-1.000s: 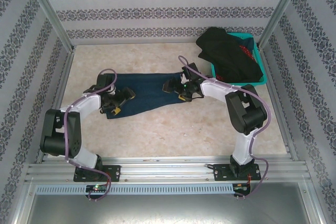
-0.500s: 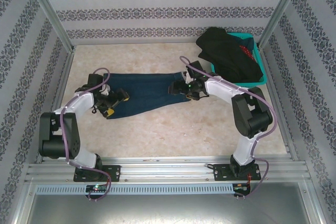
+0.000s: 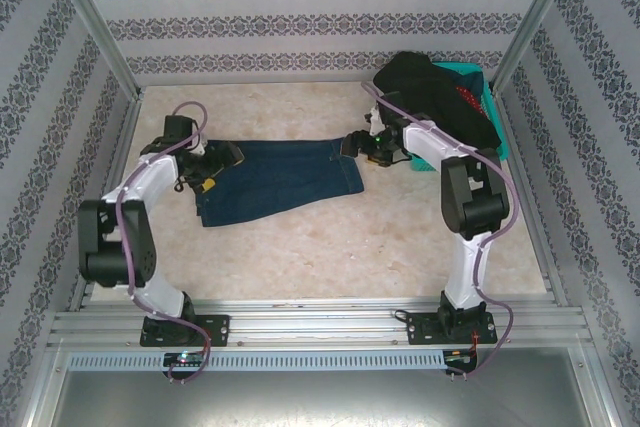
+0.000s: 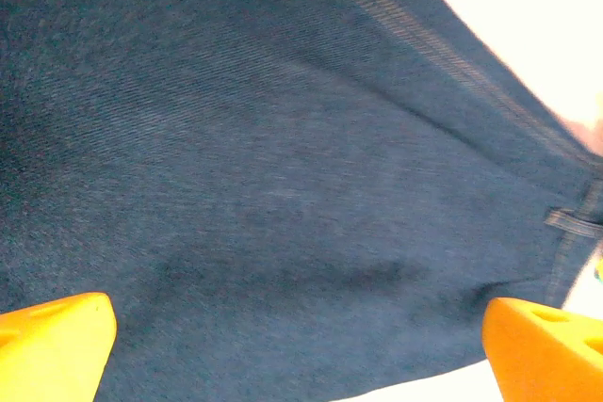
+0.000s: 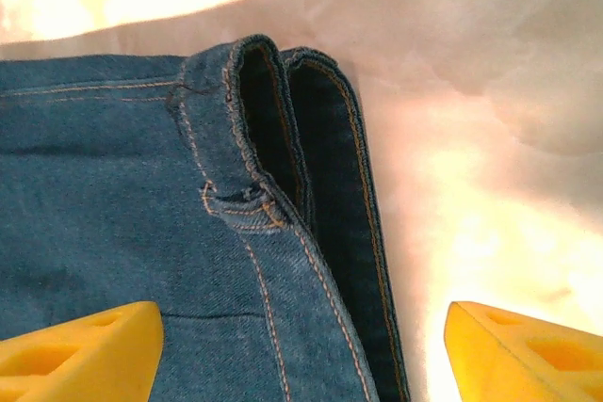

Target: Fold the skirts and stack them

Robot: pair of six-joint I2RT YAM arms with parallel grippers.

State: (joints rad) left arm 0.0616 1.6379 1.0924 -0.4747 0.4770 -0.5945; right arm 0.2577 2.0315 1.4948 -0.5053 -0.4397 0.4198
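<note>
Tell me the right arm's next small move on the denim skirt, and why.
Probably lower and close on the corner below it. The right gripper hovers over the stitched corner of the denim skirt, fingers apart either side of the doubled edge, gripping nothing; the left gripper sits open over the other end.

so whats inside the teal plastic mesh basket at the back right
A black cloth skirt fills the teal plastic mesh basket, spilling over its left rim, with red white-dotted fabric peeking out. Whatever lies beneath is covered.
</note>
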